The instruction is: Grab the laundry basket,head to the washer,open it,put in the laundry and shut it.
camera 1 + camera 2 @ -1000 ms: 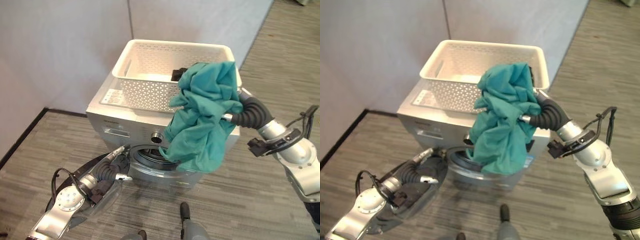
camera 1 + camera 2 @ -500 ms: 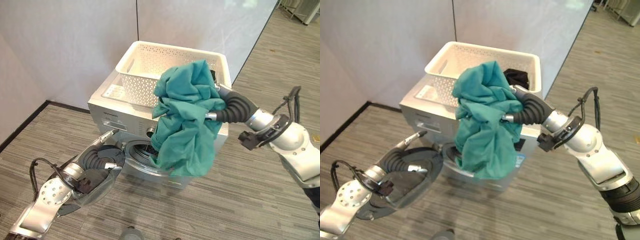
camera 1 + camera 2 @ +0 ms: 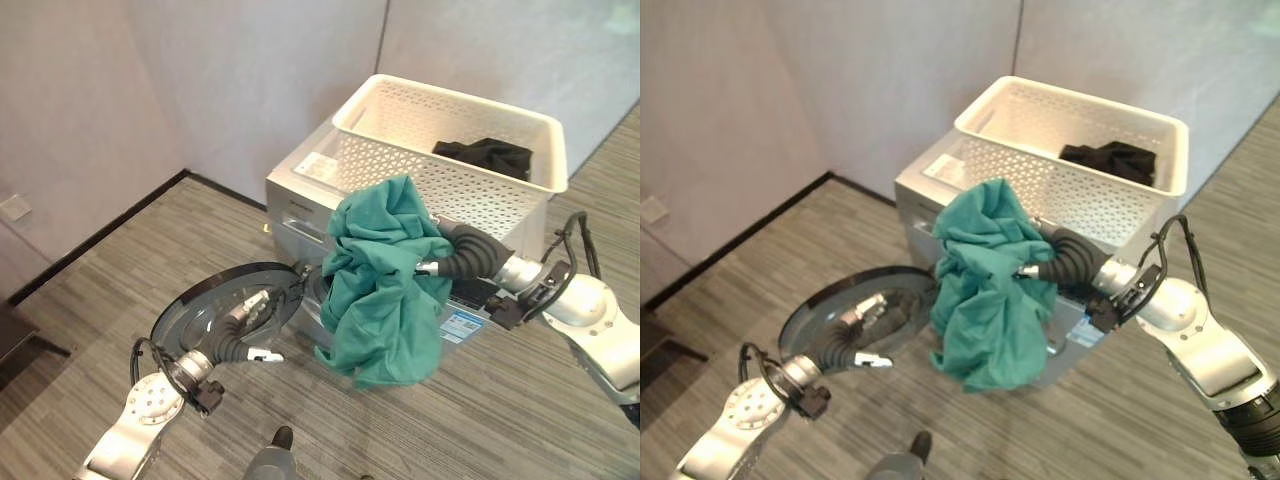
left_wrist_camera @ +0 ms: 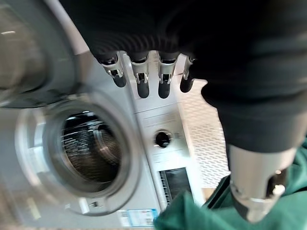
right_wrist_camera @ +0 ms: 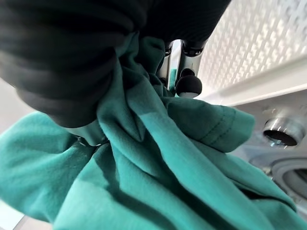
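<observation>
A bunched teal garment is clutched by the right hand, whose fingers are curled into the cloth, and is held in front of the silver washer, just beside its open drum. The round door is swung wide, with the left hand at it, fingers straight. A white laundry basket is seen atop the washer, a dark garment inside. Labels are visible on the washer, but their print cannot be read.

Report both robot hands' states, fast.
Left robot hand: open, fingers straight, by the washer door.
Right robot hand: shut on the green cloth.
</observation>
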{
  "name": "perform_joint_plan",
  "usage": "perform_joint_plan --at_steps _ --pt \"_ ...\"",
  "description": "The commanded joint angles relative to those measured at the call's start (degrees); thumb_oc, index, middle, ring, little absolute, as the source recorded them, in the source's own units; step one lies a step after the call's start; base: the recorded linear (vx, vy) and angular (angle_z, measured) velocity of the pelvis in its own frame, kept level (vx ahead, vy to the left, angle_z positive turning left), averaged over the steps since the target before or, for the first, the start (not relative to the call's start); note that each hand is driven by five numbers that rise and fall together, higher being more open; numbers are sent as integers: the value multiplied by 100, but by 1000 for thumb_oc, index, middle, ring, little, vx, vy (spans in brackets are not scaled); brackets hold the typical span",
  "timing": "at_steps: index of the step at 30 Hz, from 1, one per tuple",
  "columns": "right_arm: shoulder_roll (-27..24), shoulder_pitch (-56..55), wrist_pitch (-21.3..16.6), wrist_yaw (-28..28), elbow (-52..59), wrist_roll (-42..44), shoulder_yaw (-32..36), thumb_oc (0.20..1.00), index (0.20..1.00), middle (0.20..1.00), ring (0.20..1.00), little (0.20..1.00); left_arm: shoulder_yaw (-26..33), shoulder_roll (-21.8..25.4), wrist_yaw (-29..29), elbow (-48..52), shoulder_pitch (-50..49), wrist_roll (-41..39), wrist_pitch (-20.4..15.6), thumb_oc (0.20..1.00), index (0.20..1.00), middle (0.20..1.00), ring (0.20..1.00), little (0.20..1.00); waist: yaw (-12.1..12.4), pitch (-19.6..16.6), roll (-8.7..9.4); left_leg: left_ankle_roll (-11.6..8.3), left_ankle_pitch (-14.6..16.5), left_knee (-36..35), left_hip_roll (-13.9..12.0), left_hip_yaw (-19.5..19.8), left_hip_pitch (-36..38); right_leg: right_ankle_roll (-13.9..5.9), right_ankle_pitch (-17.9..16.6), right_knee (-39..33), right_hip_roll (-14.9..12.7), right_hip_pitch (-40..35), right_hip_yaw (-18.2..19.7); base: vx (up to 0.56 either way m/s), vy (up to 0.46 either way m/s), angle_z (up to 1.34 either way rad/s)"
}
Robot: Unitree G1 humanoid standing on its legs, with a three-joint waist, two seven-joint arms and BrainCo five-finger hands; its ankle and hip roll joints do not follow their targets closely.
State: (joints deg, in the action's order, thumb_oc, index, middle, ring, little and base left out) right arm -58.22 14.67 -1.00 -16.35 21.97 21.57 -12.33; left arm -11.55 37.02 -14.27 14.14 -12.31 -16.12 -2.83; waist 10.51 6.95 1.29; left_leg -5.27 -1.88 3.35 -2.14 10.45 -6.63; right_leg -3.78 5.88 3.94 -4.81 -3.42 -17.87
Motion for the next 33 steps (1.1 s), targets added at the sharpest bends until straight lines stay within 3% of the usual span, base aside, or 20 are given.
perform_joint_plan --at_steps 1,14,26,33 --pt "310 173 -64 162 218 -18 338 200 200 200 200 200 -45 -64 113 102 238 -246 -130 1000 1000 1000 1000 1000 -169 -112 342 139 -456 -37 315 -405 -694 4 215 -485 253 -493 310 -18 -30 14" --pt "664 242 53 130 -13 52 -297 200 200 200 200 200 -706 -429 226 -192 915 -54 -157 1000 1000 1000 1000 1000 -330 -240 197 91 -693 -516 285 -431 -457 69 235 -527 338 -553 202 3 -9 8" --pt "969 276 81 177 -245 121 -492 200 200 200 200 200 -1139 -317 91 -211 1460 152 -138 1000 1000 1000 1000 1000 -470 -237 159 132 -675 -624 257 -522 -345 47 204 -572 335 -544 321 6 6 -2" --pt "1296 166 145 312 -455 -112 -479 200 200 200 200 200 -1351 -503 65 -533 1585 30 25 1000 1000 1000 1000 1000 -537 -258 132 179 -651 -678 271 -590 -296 24 150 -655 319 -545 428 9 11 -3"
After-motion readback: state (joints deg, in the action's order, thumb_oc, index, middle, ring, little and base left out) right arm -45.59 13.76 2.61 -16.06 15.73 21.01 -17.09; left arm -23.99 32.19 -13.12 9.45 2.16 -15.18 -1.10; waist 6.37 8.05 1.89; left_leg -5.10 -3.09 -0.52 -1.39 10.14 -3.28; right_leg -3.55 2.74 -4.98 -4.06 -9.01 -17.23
